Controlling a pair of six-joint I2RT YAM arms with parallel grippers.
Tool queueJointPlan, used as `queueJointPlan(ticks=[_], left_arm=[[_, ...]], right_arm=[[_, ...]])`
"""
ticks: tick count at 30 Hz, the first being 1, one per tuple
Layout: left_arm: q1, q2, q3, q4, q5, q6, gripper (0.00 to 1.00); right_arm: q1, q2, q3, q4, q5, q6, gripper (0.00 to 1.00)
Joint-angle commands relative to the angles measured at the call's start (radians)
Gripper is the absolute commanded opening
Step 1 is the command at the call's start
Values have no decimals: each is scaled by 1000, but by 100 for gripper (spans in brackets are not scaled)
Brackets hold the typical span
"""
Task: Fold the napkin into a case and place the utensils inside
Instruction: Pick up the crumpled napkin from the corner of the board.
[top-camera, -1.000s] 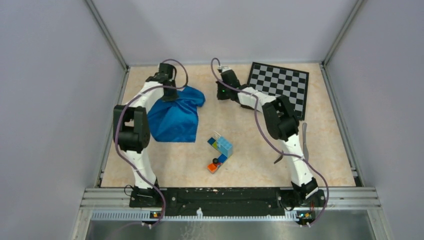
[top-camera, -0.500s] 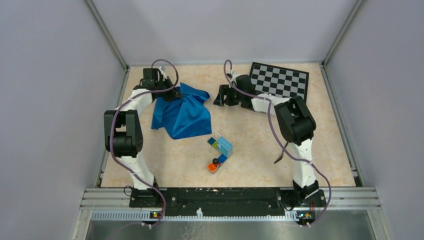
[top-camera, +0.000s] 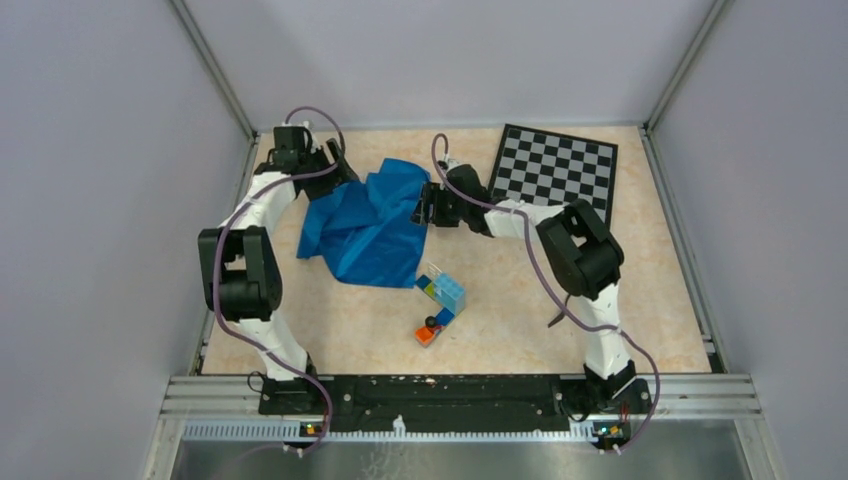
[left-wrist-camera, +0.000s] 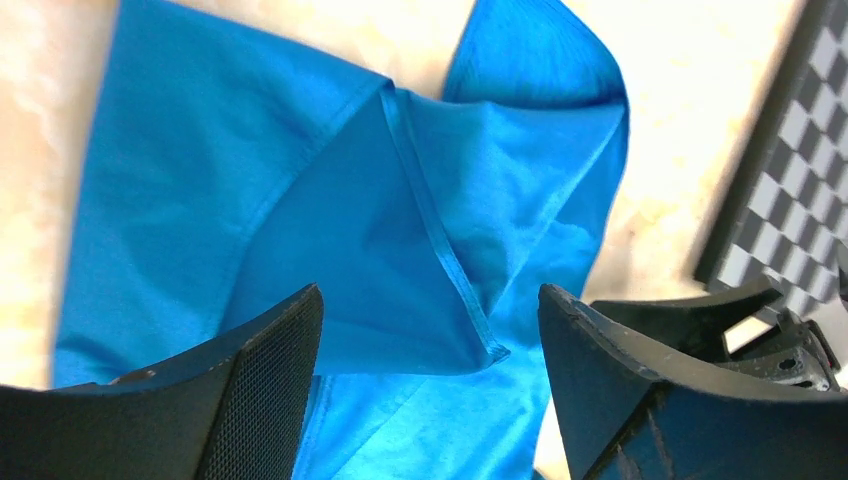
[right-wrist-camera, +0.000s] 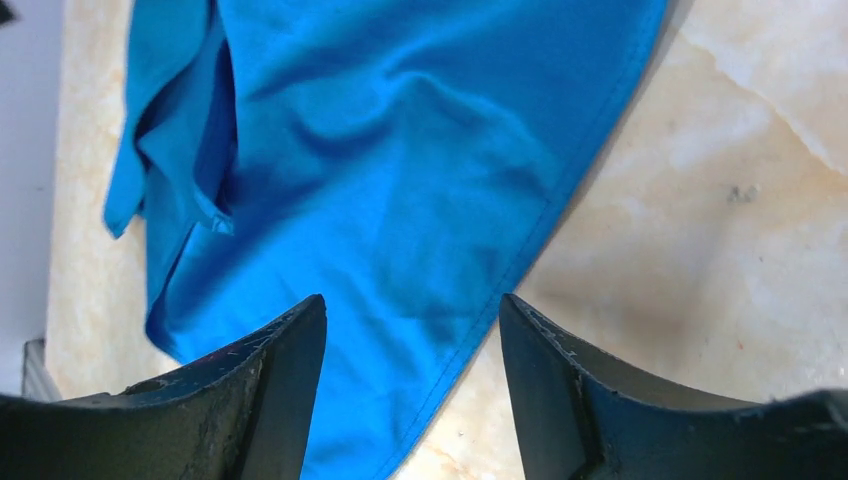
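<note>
The bright blue napkin (top-camera: 365, 228) lies rumpled on the table between my two grippers, with folds and a turned-over corner (left-wrist-camera: 495, 350). My left gripper (top-camera: 338, 172) is at its far left edge. It is open in the left wrist view (left-wrist-camera: 430, 300), the hemmed corner lying loose between the fingers. My right gripper (top-camera: 426, 208) is at the napkin's right edge and open (right-wrist-camera: 412, 305), over the hem (right-wrist-camera: 520, 270) with nothing gripped. I cannot make out the utensils; the right arm covers that part of the table.
A black-and-white chessboard (top-camera: 556, 170) lies at the back right, just behind the right arm. A small pile of toy bricks (top-camera: 441, 300) sits in front of the napkin near the table's middle. Grey walls close in on three sides.
The left gripper swung the napkin to the right, then opened and let it drop. The right gripper opened and moved toward the front to the napkin's right edge.
</note>
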Motion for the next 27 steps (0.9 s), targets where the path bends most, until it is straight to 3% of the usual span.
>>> queueJointPlan(ticks=[1, 6, 9, 15, 17, 23, 27], left_arm=[[-87, 10, 99, -117, -168, 121, 82], [-206, 106, 181, -203, -254, 196, 84], [-257, 138, 209, -239, -314, 227, 80], [-335, 177, 251, -341, -486, 246, 79], [-374, 191, 253, -368, -556, 249, 74], [-400, 225, 261, -392, -588, 242, 71], [-401, 249, 266, -400, -560, 247, 61]], right_arm=[[55, -43, 40, -85, 163, 37, 62], [79, -36, 54, -122, 253, 65, 55], [79, -36, 46, -109, 248, 87, 51], [75, -36, 31, -77, 244, 108, 50], [67, -29, 27, -64, 238, 114, 50], [44, 12, 51, -76, 229, 112, 48], [41, 26, 60, -79, 246, 110, 46]])
